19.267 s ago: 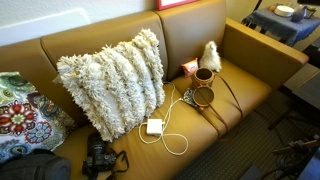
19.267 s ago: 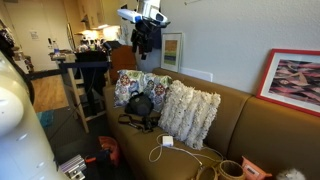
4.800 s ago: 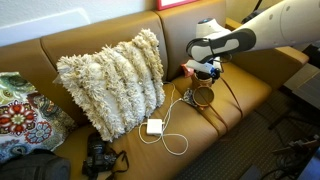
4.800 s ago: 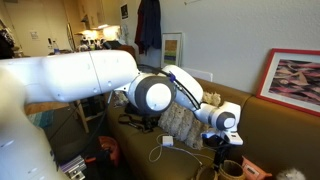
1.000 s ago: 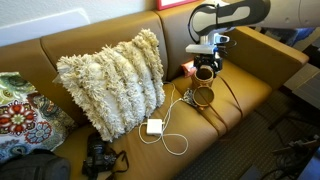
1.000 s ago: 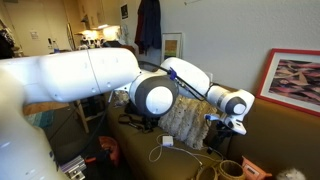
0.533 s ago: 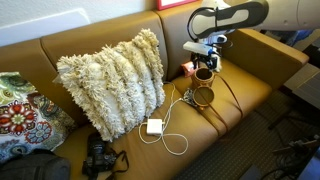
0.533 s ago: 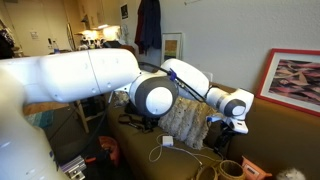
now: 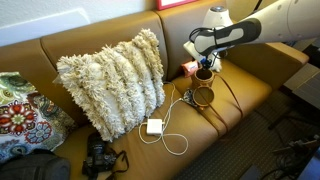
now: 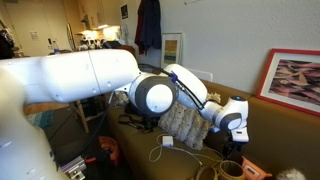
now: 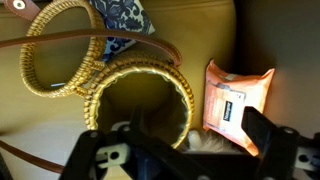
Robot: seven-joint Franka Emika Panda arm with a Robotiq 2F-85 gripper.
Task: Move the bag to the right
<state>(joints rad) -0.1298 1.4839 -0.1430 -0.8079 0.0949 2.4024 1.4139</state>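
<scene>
Brown bag (image 9: 203, 88): lies on the couch seat (image 9: 255, 85) near its back edge, toward the armrest end. It has two round woven cups, side by side and touching.
Gripper (image 9: 207, 64): hangs just above the bag. In the wrist view the jaws are spread wide, one finger over the nearer cup's opening and the other over the packet beside it, and nothing is held.
Step in hand, as judged: lining up for a grasp on that cup's rim. The move itself is not yet begun.
Risk, packet: an orange packet (image 11: 238, 100) lies just beside the cup, on the side where one finger would come down. A closing jaw could pinch it or drag it along with the bag.
Risk, strap: a thin strap (image 9: 230, 97) trails from the bag toward the front edge of the couch seat. When the bag moves, the loose loop could catch on the cushion seam.
Risk, cable: a white cable (image 9: 172, 140) from a charger (image 9: 155, 126) runs up close to the cups. Whether it touches them cannot be told. If it is tangled with them, it would be pulled too.
Risk, grip: the rim is round and looks stiff. A hold on one cup alone could slip, or leave the other cup hanging and swinging.
Cloth: a patterned cloth (image 11: 120, 20) lies on the couch seat, outside the cups.
Risk, surface: the couch seat is soft, so pressing down could sink and tip the bag.
</scene>
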